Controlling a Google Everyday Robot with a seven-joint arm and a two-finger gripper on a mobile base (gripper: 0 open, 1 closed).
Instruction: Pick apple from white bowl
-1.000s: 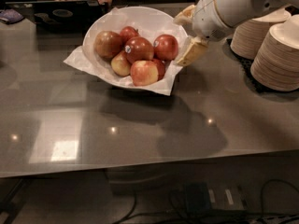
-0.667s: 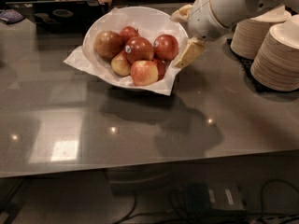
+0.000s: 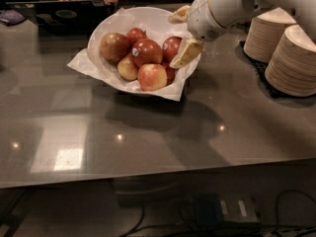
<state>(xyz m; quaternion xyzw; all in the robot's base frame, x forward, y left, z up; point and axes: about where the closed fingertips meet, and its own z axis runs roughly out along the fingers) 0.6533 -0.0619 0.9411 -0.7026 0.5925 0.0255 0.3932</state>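
pincer (image 3: pixel 181 33) — fingers spread, at right rim of white bowl (image 3: pixel 153 16) | apple (image 3: pixel 170 46) just beside it

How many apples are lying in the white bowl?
7 in the paper-lined white bowl: round apples at left, back, centre, lower-left, front, front-right, and the bright red apple at right, beside the open gripper. More may hide underneath.

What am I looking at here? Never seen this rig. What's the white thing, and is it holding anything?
One camera looks down across a grey table; where it is mounted isn't on record. The white thing at top right is a mobile robot's single arm, ending in a two-finger pincer. The pincer is open at the right edge of the white bowl, its tan fingers close by the bright red stickered apple. It seems to hold nothing. Other apples fill the bowl. Stacks of pale disposable bowls stand to the right.
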